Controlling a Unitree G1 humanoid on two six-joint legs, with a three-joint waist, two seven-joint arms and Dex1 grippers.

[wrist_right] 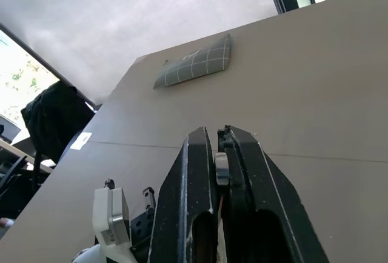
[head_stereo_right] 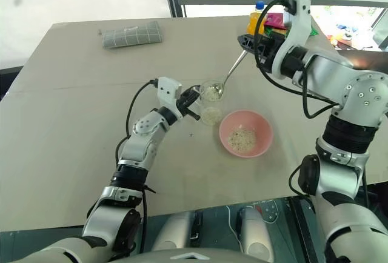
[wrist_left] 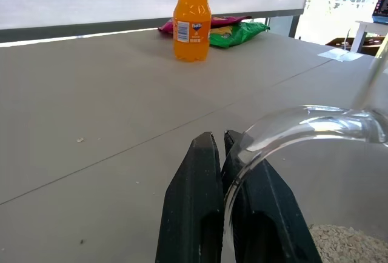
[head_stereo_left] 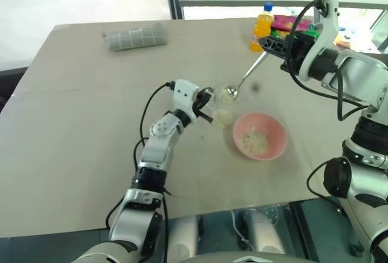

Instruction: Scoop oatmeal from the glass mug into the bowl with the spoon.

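The oatmeal, pale dry flakes, lies partly in the bottom of the small clear glass mug at the middle of the beige worktop, and a portion already sits in the round shallow pink plastic bowl just to the mug's right and nearer. The left gripper is clamped on the mug's handle, apparently to steady it against tipping. The right gripper, raised beyond the mug, pinches the far end of the slim silver metal spoon, whose small oval bowl hangs at the mug's rim, seemingly empty; the long reach keeps the arm clear of the glass. At the worktop's far edge an orange drink bottle carries a blue "Fanta" label, beside pink and green snack packets whose print is unreadable.
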